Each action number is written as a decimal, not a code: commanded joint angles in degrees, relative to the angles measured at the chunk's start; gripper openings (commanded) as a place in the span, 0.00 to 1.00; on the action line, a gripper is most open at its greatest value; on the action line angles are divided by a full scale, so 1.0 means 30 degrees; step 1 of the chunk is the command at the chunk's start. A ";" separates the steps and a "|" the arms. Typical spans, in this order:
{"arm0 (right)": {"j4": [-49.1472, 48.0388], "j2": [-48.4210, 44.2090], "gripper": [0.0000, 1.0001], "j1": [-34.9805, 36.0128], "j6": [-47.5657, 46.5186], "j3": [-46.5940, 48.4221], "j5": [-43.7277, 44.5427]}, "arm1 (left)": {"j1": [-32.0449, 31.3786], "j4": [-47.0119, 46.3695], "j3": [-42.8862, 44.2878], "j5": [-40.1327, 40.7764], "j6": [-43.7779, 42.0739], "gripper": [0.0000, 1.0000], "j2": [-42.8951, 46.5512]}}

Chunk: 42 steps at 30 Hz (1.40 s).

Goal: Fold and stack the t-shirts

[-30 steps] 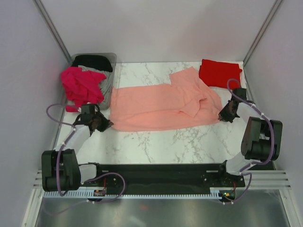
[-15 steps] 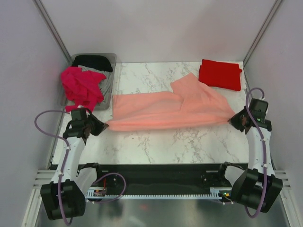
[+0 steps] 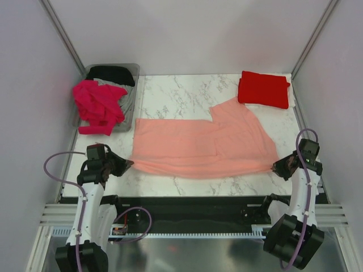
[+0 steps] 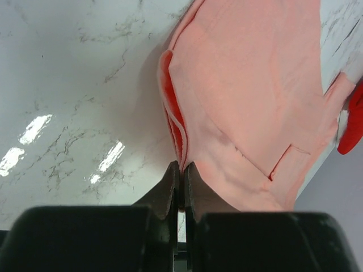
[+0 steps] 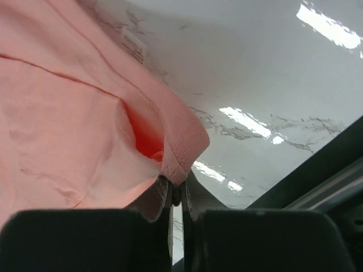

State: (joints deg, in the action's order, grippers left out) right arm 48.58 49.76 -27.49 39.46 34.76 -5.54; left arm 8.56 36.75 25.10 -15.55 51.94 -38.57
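- Salmon pink t-shirt [image 3: 201,141] lies across the middle of the bench [image 3: 176,93], its near edge held up off the bench between the two grippers.
- Left jaws are pinched tight on its near-left corner, with the cloth bunched between them.
- Right jaws are pinched tight on its near-right corner, at the ribbed collar.
- Red t-shirt [image 3: 264,89] sits folded in the far right corner.
- Magenta t-shirt [image 3: 99,105] is draped over the bin [image 3: 132,102] at far left, with the black t-shirt [image 3: 112,73] inside.

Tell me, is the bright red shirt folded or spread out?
Folded: the red shirt lies as a compact rectangle at the far right corner, with no sleeves showing.
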 commanded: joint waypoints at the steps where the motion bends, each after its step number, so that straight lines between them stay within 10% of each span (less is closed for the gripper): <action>1: 0.0799 -0.0734 0.10 -0.0739 0.0411 -0.0981 -0.0024 | 0.0107 0.1136 0.0246 -0.0090 0.1522 0.06 0.1277; 5: 0.1852 -0.2402 0.46 -0.1414 0.0674 -0.0340 0.0439 | 0.0107 0.2190 0.0537 0.0144 0.2226 0.20 0.3008; 8: 0.2236 -0.2349 0.90 -0.1414 0.0442 0.0421 0.0822 | 0.0136 0.2982 0.1150 0.0056 0.2111 0.65 0.4294; 9: 0.2177 -0.2173 0.91 -0.1414 0.0266 0.0656 0.0706 | 0.0107 0.3216 0.1415 0.0318 0.2022 0.93 0.4504; 10: 0.2177 -0.2056 0.93 -0.1414 0.0090 0.1267 0.0675 | 0.0136 0.3392 0.1737 0.0494 0.1616 0.99 0.4738; 18: -0.2852 0.0167 0.92 0.3293 -0.1026 0.4667 -0.1528 | 0.0136 0.3248 0.6015 0.1755 -0.3597 0.99 0.2753; 26: -0.3478 1.1703 0.92 1.1586 -0.3045 1.4213 0.3747 | 0.0107 0.2546 0.6575 0.2108 -0.7499 0.98 0.2631; 42: -0.0871 2.8204 0.81 1.3673 -0.5010 3.0390 0.7353 | 0.0107 0.0581 0.5900 0.1375 -0.8466 0.95 0.1868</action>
State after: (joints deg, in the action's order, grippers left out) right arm 43.68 131.50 13.47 26.02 120.07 12.23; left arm 8.67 41.21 42.72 -10.09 29.30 -34.06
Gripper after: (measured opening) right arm 0.816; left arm 0.952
